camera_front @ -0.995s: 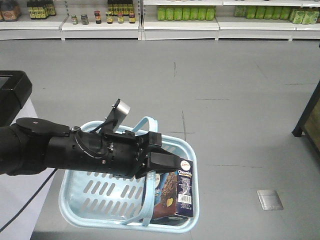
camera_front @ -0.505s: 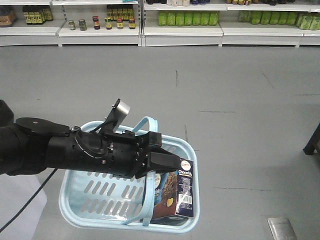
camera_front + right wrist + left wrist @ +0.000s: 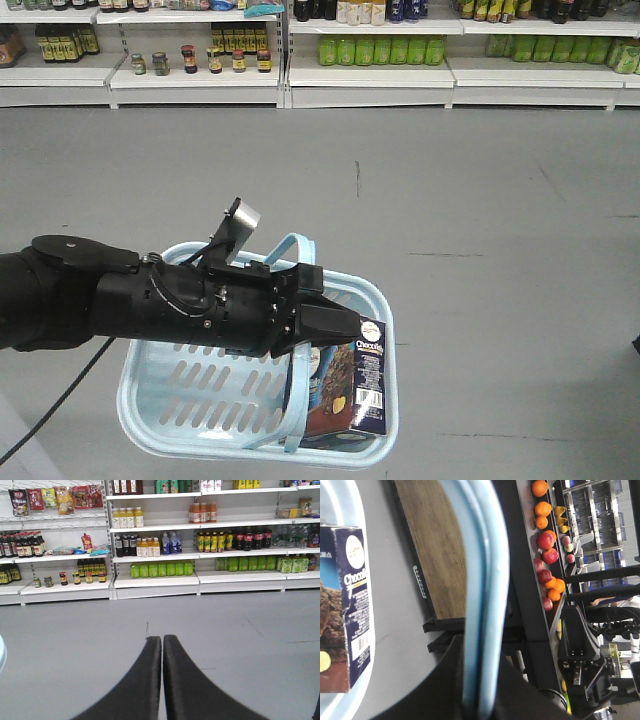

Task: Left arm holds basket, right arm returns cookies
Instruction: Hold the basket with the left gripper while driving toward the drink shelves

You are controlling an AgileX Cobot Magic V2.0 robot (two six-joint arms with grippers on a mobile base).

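Since a second ago the background has slid down the front view. The store shelves (image 3: 300,60) now sit lower in it. The metal floor plate has gone out of the frame, and the white counter at the left and the dark furniture at the right have nearly gone. The arm, basket and box keep their places in the frame.

In the front view the left arm (image 3: 150,300) reaches in from the left edge, across the light blue basket (image 3: 160,400). The left gripper (image 3: 325,325) is clamped on the basket's swing handle (image 3: 298,245), which arches up over the arm and runs down past the jaws to the near rim. Grey floor (image 3: 480,200) lies beneath. The cookies box (image 3: 352,390) stands upright inside the basket at its right end, against the wall. Its barcode side faces the camera and its top is just beside the gripper tip.

In the left wrist view the handle (image 3: 485,580) runs the height of the frame and ends between the dark jaws at the bottom, which pinch it tight. The cookies box (image 3: 345,605) sits at the left inside the basket's pale blue wall (image 3: 342,502). Beyond are a wooden panel (image 3: 435,545) and a rack of apples and oranges (image 3: 547,550).

In the right wrist view the right gripper (image 3: 162,640) has its two black fingers pressed together with only a hairline between them, and it holds nothing. It points across grey floor toward shelves of bottles (image 3: 160,540).
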